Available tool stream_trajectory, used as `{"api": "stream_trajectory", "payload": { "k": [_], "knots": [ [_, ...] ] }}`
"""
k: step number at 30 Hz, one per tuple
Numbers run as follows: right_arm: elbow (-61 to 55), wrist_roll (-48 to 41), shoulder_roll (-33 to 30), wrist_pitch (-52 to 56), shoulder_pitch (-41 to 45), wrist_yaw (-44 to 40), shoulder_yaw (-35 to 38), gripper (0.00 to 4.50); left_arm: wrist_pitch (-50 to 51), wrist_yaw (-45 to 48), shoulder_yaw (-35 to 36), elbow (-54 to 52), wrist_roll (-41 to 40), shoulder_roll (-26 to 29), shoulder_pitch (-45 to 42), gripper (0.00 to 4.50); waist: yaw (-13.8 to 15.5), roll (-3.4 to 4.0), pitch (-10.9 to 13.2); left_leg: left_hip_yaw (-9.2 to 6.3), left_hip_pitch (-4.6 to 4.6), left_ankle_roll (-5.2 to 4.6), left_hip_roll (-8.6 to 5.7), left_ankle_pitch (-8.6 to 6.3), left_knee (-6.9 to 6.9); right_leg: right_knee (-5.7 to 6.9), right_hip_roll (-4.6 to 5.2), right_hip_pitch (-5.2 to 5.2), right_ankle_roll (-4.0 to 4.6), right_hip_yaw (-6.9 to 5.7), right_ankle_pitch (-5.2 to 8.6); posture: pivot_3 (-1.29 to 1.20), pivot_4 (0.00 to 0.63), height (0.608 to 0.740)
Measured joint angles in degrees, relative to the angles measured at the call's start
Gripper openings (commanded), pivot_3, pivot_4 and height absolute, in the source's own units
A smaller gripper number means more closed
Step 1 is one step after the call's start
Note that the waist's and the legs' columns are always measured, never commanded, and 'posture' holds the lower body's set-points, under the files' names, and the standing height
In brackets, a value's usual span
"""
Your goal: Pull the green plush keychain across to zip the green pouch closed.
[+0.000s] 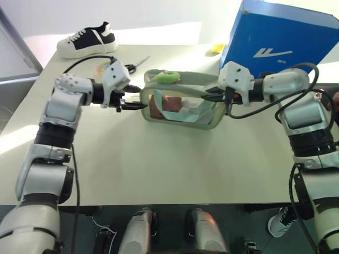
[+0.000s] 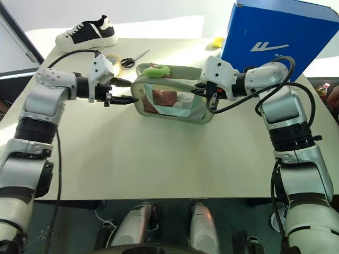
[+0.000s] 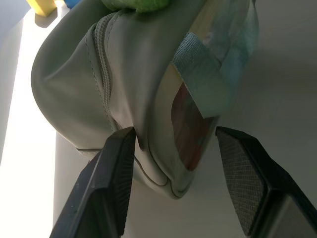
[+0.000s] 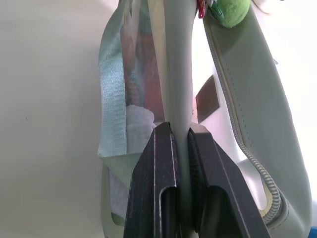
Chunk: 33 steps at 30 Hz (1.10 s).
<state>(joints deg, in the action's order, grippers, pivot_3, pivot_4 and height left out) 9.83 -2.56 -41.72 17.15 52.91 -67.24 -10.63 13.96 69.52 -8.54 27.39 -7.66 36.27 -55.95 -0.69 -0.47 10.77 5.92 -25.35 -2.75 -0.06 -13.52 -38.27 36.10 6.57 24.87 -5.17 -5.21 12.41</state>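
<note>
Two grippers meet the green pouch (image 1: 180, 103) from opposite ends on the table (image 1: 159, 164). The right gripper (image 4: 181, 136) is pinched on the pouch's front rim near its right end — probably to anchor it. The left gripper (image 3: 173, 148) stands spread around the other end, gripping nothing. The green plush keychain (image 1: 168, 77) sits on top, nearer the left gripper; the wrist views reveal the zipper track.

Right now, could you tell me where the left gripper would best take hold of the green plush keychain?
Probably by pinching the green plush keychain's fuzzy body across its width, coming from above on the robot's left: it lies exposed on top of the green pouch, whose far end the right gripper pins. The left gripper straddles the near end.
</note>
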Motion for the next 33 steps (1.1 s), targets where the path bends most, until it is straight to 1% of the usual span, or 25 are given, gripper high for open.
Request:
{"api": "stream_trajectory", "payload": {
  "k": [3,9,10,11,13,16,19,21,26,29,31,33],
  "knots": [
    [-0.17,-0.02,-0.03,0.04,-0.18,-0.02,0.0,0.0,-0.08,-0.91,0.51,0.72,-0.07,-0.3,0.0,0.08,-0.14,0.0,0.0,0.0,0.01,0.0,0.02,0.0,0.01,0.01,-0.04,0.01,0.0,0.0,0.0,0.0,0.15,0.74],
    [-1.01,-0.15,-0.13,1.16,-0.33,-0.13,0.0,0.0,0.12,-0.97,0.55,0.81,-0.14,-0.4,0.0,0.08,-0.09,0.0,0.0,0.01,0.01,0.0,0.02,0.0,0.0,0.03,-0.04,0.0,0.0,-0.01,0.0,0.0,0.15,0.74],
    [-1.14,-0.59,-0.1,1.83,-0.31,-0.36,0.03,0.81,0.16,-0.97,0.55,0.81,-0.11,-0.36,0.0,0.0,-0.09,0.0,0.0,0.01,0.01,0.0,0.02,0.0,0.0,0.03,-0.04,0.01,0.0,-0.01,0.0,0.0,0.15,0.74],
    [-1.16,-1.13,-0.01,2.65,-0.28,-0.75,0.08,1.19,0.16,-0.97,0.55,0.81,-0.07,-0.34,0.0,0.0,-0.09,0.0,0.0,0.01,0.01,0.0,0.02,0.0,0.0,0.02,-0.04,0.0,0.0,0.0,0.0,0.0,0.15,0.74],
    [-0.82,-2.1,0.22,3.86,0.11,-1.66,0.07,2.2,0.16,-0.97,0.55,0.8,-0.04,-0.26,0.01,0.0,-0.12,0.0,0.0,0.01,0.01,0.0,0.02,0.0,0.0,0.02,-0.03,0.01,0.0,-0.01,0.0,0.0,0.15,0.74],
    [2.87,-1.96,1.13,2.54,4.86,-1.17,-0.07,3.72,0.12,-0.93,0.55,0.61,-0.03,-0.16,0.11,0.0,-0.16,0.01,0.0,0.01,0.01,0.0,0.02,0.0,0.01,0.04,-0.04,0.03,0.0,0.0,0.0,0.0,0.15,0.74],
    [4.74,-1.78,2.08,0.64,9.65,-0.33,0.23,3.72,0.08,-0.93,0.67,-0.04,-0.08,-0.07,0.73,0.0,-0.18,0.01,0.0,0.01,0.01,0.0,0.02,0.0,0.02,0.04,-0.04,0.03,0.0,0.0,0.0,0.0,0.15,0.74],
    [5.11,-2.37,3.61,0.37,11.2,-0.01,0.35,3.72,0.11,-0.92,0.74,-0.47,-0.08,-0.04,0.96,0.0,-0.17,0.0,0.0,0.01,0.01,0.01,0.02,0.0,0.02,0.04,-0.04,0.02,0.0,0.0,0.0,0.0,0.15,0.74],
    [4.08,-4.54,10.6,1.23,11.6,0.61,-0.39,3.72,0.19,-0.89,0.74,-0.96,-0.05,0.28,1.25,0.0,-0.2,0.0,0.0,0.01,0.02,0.03,0.02,0.02,0.01,0.08,-0.04,0.02,0.0,-0.01,0.0,0.0,0.15,0.74],
    [4.31,-4.25,14.72,0.9,11.64,2.38,-2.06,3.72,0.17,-0.82,0.72,-0.99,-0.04,0.25,1.26,0.0,-0.26,0.0,0.0,0.01,0.02,0.05,0.01,0.03,0.01,0.08,-0.05,0.02,0.0,-0.01,0.0,0.0,0.15,0.74],
    [6.73,-3.17,17.1,-0.2,12.12,3.76,-2.92,3.72,0.07,-0.83,0.68,-0.96,0.04,0.12,1.25,0.0,-0.24,0.0,0.0,0.01,0.02,0.08,0.01,0.05,0.01,0.09,-0.05,0.02,0.0,-0.01,0.0,0.0,0.15,0.74],
    [9.24,-2.47,18.18,-0.93,12.74,4.54,-3.56,3.18,-0.05,-0.85,0.66,-0.97,0.14,-0.05,1.24,0.0,-0.12,0.0,0.0,0.01,0.01,0.09,0.0,0.06,0.01,0.08,-0.05,0.01,0.0,-0.01,0.0,0.0,0.15,0.74]
  ]
}}
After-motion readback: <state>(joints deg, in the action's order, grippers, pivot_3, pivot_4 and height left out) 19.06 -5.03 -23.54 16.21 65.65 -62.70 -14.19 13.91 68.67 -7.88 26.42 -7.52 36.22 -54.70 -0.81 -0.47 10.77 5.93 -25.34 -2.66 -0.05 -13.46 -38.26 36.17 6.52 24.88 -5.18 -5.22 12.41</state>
